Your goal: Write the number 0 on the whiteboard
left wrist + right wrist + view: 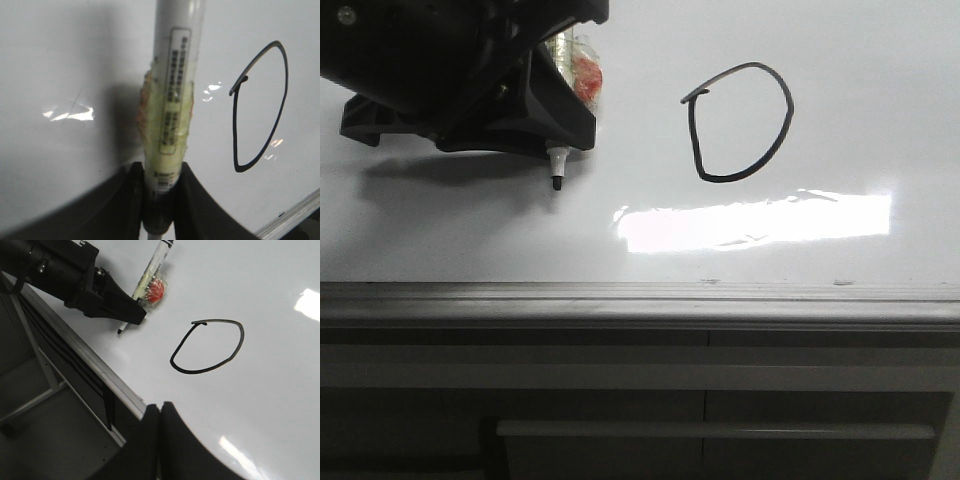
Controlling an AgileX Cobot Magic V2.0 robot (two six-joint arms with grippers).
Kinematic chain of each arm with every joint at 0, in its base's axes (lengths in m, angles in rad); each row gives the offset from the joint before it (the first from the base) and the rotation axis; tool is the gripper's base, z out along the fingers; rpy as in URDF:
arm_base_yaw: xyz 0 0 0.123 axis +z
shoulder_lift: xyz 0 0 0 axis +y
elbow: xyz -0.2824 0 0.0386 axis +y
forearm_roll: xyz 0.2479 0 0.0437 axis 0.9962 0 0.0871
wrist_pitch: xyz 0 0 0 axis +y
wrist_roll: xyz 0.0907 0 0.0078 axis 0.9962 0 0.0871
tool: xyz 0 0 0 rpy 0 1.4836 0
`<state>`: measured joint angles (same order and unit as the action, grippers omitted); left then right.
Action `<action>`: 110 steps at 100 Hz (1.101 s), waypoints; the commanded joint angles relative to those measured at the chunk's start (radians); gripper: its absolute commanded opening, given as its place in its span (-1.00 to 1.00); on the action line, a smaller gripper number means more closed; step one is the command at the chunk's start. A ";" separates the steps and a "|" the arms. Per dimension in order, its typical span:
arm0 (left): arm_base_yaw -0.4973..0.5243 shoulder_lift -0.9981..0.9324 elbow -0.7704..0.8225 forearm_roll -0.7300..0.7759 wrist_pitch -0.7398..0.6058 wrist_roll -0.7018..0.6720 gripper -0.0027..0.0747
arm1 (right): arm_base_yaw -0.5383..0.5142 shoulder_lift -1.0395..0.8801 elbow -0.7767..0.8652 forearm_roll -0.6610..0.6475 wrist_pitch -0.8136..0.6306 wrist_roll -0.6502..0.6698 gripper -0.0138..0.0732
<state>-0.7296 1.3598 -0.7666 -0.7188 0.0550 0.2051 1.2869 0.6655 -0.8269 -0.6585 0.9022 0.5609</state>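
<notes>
one closed loop is on the board, so i judge the writing step done and the retreat step in hand.

left side: the left gripper [552, 135] grips a marker [557, 170] with its jaws closed on the barrel. the left wrist view shows the barrel [172, 90] wedged between the two fingers [197, 200], with a yellow-green tape wrap and a printed label on it. in the front view the black nib points toward the near edge of the whiteboard [440, 230]. i cannot tell from these frames whether the nib touches the surface or sits just above it; its shadow lies close beside it.

centre to right: the number 0 [738, 122] stands well apart from the nib, to its right, on the far side of the bright glare patch [755, 222]. the outline is a lopsided d-like loop with a small tail at its upper left, and the stroke closes fully.

right side: the right gripper [159, 412] shows only in its own wrist view, jaws closed on nothing, hanging over the near rail [90, 362] of the board, apart from the digit.

next move, as i judge it: lift the left arm straight off the surface before any sideways travel, so that the nib leaves no stray line, and keep the grip on the marker throughout.
</notes>
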 commanded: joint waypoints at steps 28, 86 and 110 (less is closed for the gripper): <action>0.002 0.002 -0.018 -0.004 -0.072 -0.004 -0.15 | -0.005 0.000 -0.021 -0.049 -0.058 0.004 -0.83; 0.000 -0.114 -0.018 0.007 -0.007 -0.004 0.46 | -0.005 0.000 -0.021 -0.077 -0.058 0.004 -0.83; -0.002 -0.311 -0.018 0.056 0.093 -0.004 0.12 | -0.005 0.000 -0.021 -0.177 -0.058 0.011 -0.83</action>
<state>-0.7315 1.1367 -0.7605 -0.6842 0.1548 0.2032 1.2869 0.6655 -0.8246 -0.7395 0.8983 0.5665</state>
